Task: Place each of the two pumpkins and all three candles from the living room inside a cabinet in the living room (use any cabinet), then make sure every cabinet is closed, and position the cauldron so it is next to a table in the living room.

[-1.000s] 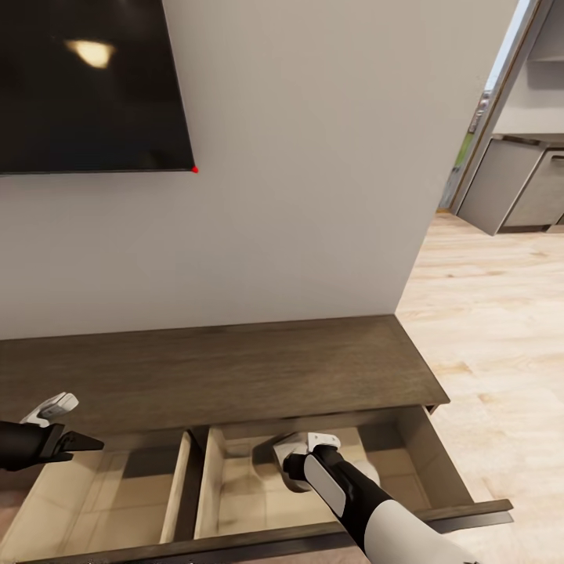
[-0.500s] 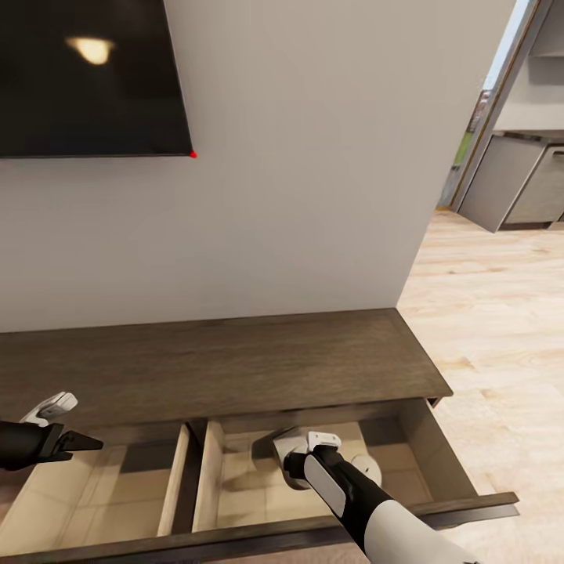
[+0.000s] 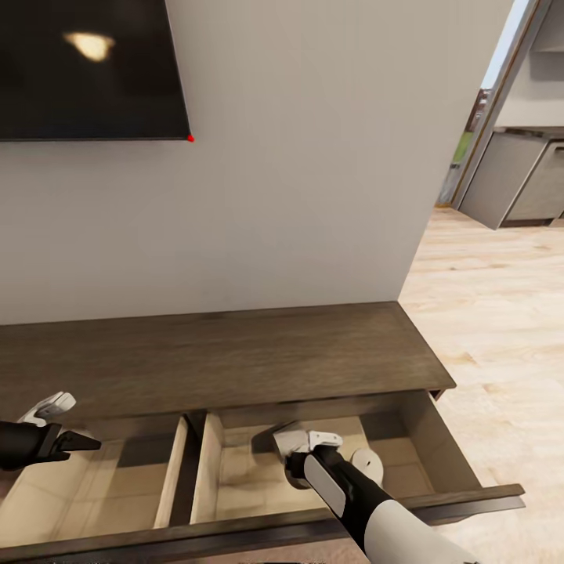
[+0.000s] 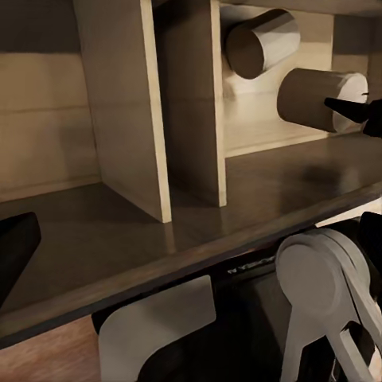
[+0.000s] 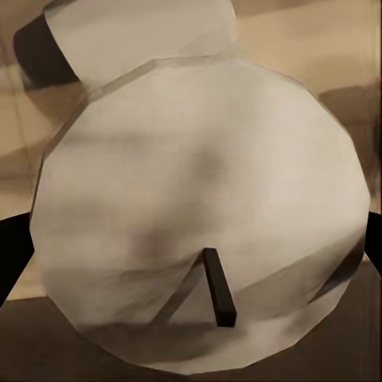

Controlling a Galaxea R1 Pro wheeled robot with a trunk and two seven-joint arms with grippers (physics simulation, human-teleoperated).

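Candle (image 5: 199, 215) lying in open cabinet (image 3: 235, 368) drawer, between right fingers (image 5: 12, 255); grip state unclear.

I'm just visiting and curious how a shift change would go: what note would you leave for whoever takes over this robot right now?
Left gripper: jaws open, empty, over the left pale-lined drawer.
Right gripper: down in the right pale-lined drawer, against a pale cylindrical candle; whether it grips it cannot be told.
Things: two such candles lie in the right drawer of the long dark-brown wooden cabinet, the second one further back.
Done: at least two candles are in.
Left, as far as can be judged: the third candle, both pumpkins, closing both open drawers, then placing the cauldron by a table.
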